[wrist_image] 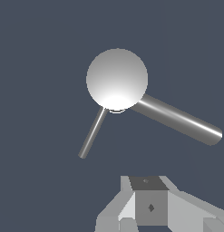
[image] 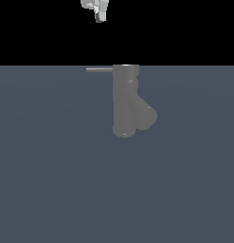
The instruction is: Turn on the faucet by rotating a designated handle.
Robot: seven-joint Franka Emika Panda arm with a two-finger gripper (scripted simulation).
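The matte grey faucet (image: 124, 102) stands upright in the middle of the exterior view, its stubby spout (image: 148, 116) angled toward that view's right. The thin rod handle (image: 99, 70) sticks out from the top section toward the exterior view's left. My gripper (image: 100, 18) hangs high above the handle's outer end, well clear of it, fingers together and holding nothing. The wrist view looks down on the faucet's round cap (wrist_image: 117, 79), with the thin handle (wrist_image: 92, 133) and the thick spout (wrist_image: 179, 119) branching from it. My gripper (wrist_image: 147, 192) is apart from both.
The faucet stands on a plain blue-grey floor (image: 52, 180). Nothing else is in view; the background above the floor is black.
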